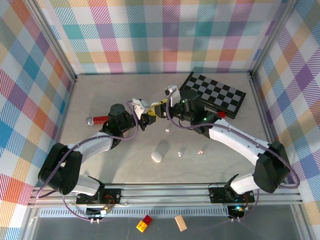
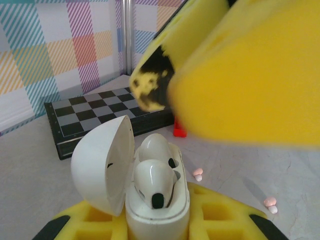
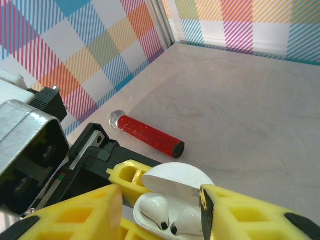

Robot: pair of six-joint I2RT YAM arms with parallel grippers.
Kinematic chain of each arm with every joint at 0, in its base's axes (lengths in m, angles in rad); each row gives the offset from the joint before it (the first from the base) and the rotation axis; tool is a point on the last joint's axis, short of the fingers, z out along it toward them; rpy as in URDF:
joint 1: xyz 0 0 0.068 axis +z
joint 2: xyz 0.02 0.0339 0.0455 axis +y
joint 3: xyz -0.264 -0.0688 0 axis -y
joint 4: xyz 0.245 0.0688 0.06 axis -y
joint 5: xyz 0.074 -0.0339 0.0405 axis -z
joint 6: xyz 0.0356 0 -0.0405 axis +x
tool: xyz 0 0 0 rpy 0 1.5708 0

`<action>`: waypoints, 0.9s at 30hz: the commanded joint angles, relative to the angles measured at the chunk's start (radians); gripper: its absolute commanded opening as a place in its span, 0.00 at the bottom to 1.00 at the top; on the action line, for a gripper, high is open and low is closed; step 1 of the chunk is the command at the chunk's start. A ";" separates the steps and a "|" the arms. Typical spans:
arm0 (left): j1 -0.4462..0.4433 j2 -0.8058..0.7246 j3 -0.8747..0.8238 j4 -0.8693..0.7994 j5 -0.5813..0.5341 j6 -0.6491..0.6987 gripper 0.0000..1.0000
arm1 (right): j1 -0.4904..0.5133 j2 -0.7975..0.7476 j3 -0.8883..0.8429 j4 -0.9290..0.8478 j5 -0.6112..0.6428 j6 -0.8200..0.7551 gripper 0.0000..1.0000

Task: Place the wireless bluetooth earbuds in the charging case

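White charging case (image 2: 157,212) upright in left hand (image 2: 156,227), lid (image 2: 102,165) open, earbuds (image 2: 155,182) inside.

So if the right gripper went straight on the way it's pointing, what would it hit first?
Most likely the open charging case, between the right gripper's fingers and held by the left gripper; depth is unclear.

Bright, even light; soft faint shadows on table (image 1: 125,167); right claw finger (image 2: 250,70) blurred near lens.
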 commanded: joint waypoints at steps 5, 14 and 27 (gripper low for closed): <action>-0.014 -0.043 -0.018 0.016 0.044 0.073 0.00 | -0.077 -0.061 -0.013 -0.006 -0.055 0.113 0.65; -0.053 -0.092 0.016 -0.195 0.014 0.262 0.00 | -0.085 0.121 0.272 -0.436 -0.047 0.082 0.71; -0.060 -0.110 0.034 -0.234 -0.040 0.257 0.00 | -0.087 0.253 0.413 -0.672 -0.163 0.007 0.73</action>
